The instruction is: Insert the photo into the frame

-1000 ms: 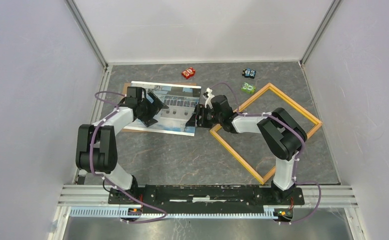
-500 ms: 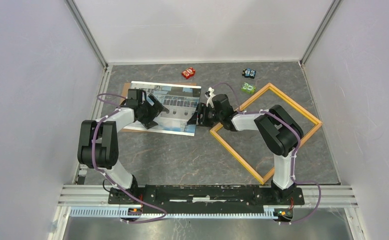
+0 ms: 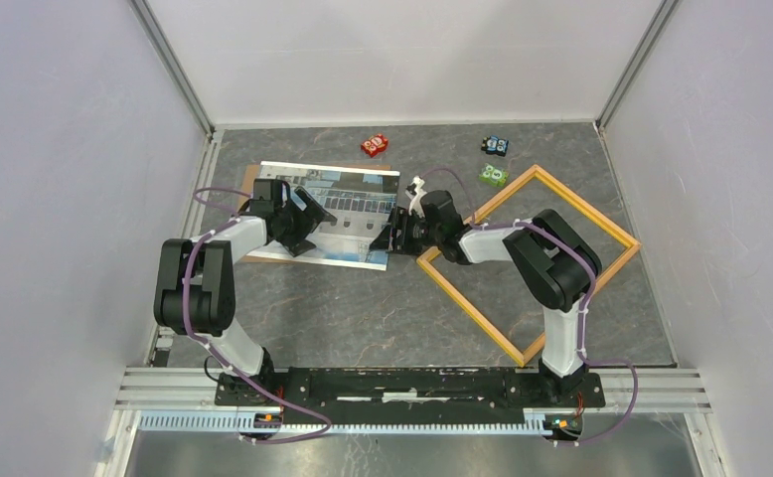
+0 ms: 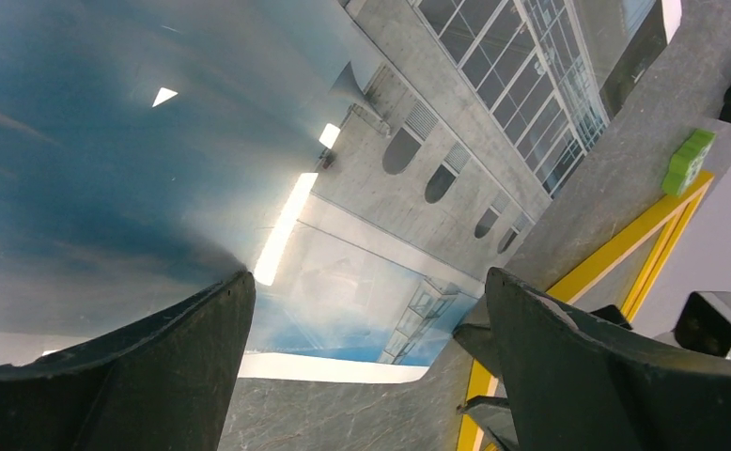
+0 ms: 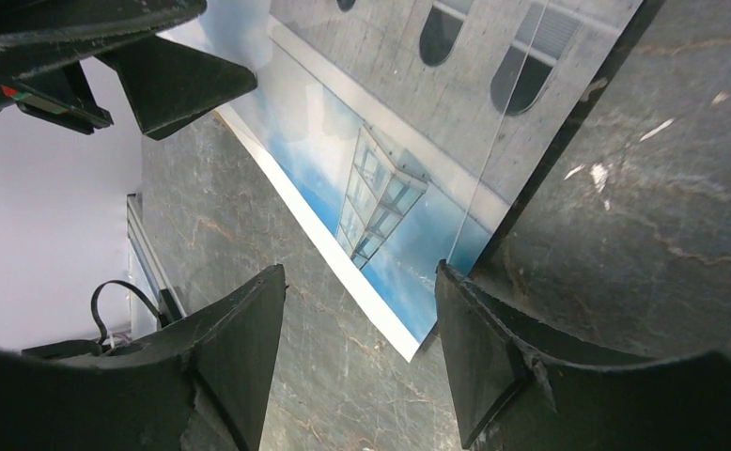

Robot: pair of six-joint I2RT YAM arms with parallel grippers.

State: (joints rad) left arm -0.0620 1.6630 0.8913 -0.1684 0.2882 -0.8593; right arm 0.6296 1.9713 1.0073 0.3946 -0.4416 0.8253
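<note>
The photo point(image 3: 358, 199) lies face up toward the left back of the table point(image 3: 363, 318). It rests on a brown backing board point(image 3: 251, 174) that peeks out along its left side. The frame point(image 3: 471, 311) lies flat to the right, turned like a diamond, its left corner close to the photo's right edge.

The left gripper point(image 4: 369, 282) hangs over the print with its 2 fingers spread wide, grasping nothing. The right gripper point(image 5: 359, 272) sits low at the photo's right edge near the front corner. Its jaws are parted astride that edge and not clenched on it.

The print looks like thin, light paper with a glossy face that throws back the lights, so it will likely bend, slide and crease easily. Lying flat, it offers no lip in the middle. The right edge or 1 corner seems the best hold, pinched lightly, with the other arm steadying the sheet. Once lifted it will probably sag, so it needs 2 points of support.
</note>
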